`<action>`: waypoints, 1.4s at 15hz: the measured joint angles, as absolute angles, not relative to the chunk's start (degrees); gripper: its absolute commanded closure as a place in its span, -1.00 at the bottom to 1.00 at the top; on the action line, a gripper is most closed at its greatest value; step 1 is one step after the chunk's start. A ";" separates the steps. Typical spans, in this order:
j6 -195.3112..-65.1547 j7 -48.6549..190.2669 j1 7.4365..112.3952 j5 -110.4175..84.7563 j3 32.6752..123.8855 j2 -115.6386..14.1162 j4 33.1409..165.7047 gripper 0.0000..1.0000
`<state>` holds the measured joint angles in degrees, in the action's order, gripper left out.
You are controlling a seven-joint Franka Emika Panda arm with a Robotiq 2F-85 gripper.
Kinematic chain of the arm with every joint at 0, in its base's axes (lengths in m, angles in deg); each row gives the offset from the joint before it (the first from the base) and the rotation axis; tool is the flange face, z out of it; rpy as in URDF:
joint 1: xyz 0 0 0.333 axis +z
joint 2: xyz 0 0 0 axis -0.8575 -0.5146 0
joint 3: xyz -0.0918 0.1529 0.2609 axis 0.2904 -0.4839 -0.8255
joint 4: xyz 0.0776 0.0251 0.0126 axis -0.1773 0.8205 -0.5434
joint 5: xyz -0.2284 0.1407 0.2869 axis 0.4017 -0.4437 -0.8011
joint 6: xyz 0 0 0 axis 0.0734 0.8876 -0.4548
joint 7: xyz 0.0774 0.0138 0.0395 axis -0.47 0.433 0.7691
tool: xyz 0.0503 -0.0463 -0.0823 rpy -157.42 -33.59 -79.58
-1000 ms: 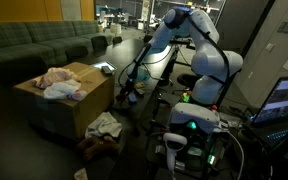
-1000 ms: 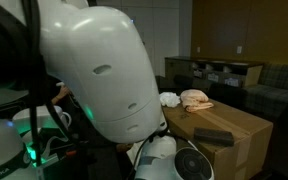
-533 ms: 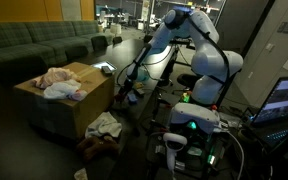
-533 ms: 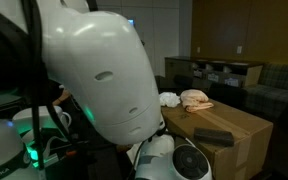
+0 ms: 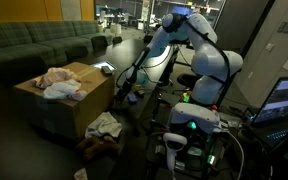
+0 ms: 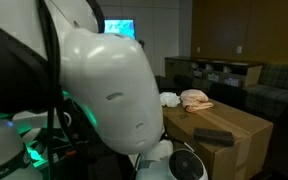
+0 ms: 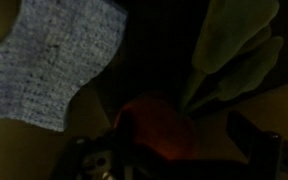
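Has moved the white arm link [image 6: 104,90] only slightly since the earlier frame; hangs low beside the cardboard box [image 5: 69,95], claw [image 7: 174,152] spread apart, empty, over an orange-red round thing [image 7: 156,122] near a grey knit cloth [image 7: 54,60]; likely soft and light, best pinched across its middle

Three cameras, one dim room.
Both exterior views share the cardboard box [image 5: 59,112] [image 6: 224,125]: from afar with the whole arm [image 5: 184,40], and crowded behind its shell [image 6: 104,90]; the wrist view looks down, close over a grey-blue cloth [image 7: 54,65].
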<state>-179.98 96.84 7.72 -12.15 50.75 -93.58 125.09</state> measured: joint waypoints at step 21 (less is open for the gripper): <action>-185.53 86.61 14.22 -12.06 58.19 -90.59 126.31 0.83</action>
<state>-185.53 86.61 14.22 -12.06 58.19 -90.59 126.31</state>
